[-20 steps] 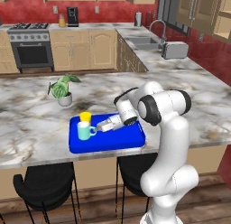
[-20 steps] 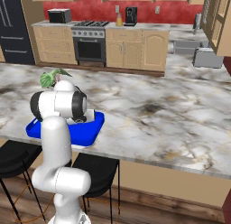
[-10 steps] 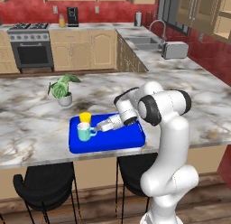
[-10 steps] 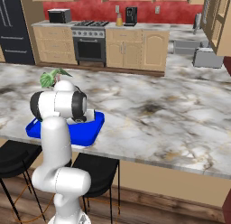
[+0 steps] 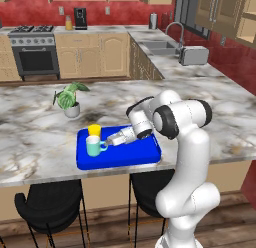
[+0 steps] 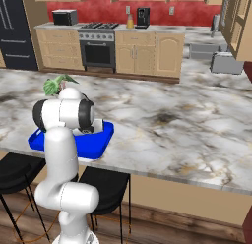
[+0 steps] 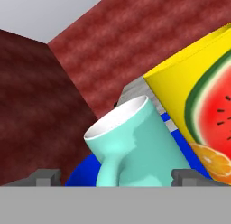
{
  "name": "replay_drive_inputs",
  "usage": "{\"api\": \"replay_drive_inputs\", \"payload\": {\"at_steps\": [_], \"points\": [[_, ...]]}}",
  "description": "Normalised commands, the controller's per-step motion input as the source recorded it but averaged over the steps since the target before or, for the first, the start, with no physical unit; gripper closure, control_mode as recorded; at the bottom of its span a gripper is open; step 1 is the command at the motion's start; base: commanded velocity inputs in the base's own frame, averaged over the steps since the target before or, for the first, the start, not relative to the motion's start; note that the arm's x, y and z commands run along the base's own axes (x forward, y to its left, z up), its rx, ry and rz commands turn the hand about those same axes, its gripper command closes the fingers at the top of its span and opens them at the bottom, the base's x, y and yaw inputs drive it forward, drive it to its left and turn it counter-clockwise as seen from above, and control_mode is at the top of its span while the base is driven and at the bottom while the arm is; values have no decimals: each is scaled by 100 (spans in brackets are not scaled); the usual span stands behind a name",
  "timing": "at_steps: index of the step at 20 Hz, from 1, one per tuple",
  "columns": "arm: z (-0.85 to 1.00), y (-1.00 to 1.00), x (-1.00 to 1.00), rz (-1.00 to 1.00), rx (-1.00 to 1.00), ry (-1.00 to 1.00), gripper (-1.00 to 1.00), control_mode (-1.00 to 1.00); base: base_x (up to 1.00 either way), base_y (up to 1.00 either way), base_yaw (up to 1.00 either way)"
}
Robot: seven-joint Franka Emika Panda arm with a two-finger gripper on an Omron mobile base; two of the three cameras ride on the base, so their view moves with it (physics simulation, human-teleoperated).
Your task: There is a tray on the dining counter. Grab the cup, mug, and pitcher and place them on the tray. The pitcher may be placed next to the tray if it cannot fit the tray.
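Observation:
The blue tray (image 5: 135, 154) lies near the front edge of the dining counter (image 5: 30, 142), and the arm partly hides the tray (image 6: 102, 138) in the right base view. The teal mug (image 5: 93, 146) stands upright at the tray's left end. The yellow cup (image 5: 94, 130) stands just behind it. My gripper (image 5: 109, 141) reaches in low from the right and is open. Its fingertips (image 7: 47, 175) stand wide to either side of the mug's handle (image 7: 110, 168), clear of it. Close behind the mug (image 7: 135, 137) is the cup (image 7: 180, 69). The pitcher (image 5: 68, 23) stands on the far worktop beside a coffee machine.
A potted plant (image 5: 69, 98) stands on the counter behind the tray's left end. Two black stools (image 5: 47, 207) sit under the counter's front edge. A toaster (image 5: 194, 54) and a sink are on the worktop at right. The stove (image 5: 30, 54) is at the back left.
My fingers have spread apart and let go of the mug's handle. The mug stays where it stood on the tray, and the arm has hardly moved.

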Motion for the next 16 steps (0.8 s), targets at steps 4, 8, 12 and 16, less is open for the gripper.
{"api": "replay_drive_inputs", "payload": {"at_steps": [4,8,12,16], "points": [[29,0,-13,0,-1,-3,-100,-100,0,0,0],[52,-2,-45,0,-4,-10,-100,-100,0,0,0],[54,-9,-69,0,-8,-15,-100,-100,0,0,0],[49,-16,-89,-2,-11,-16,-100,-100,0,0,0]]}}
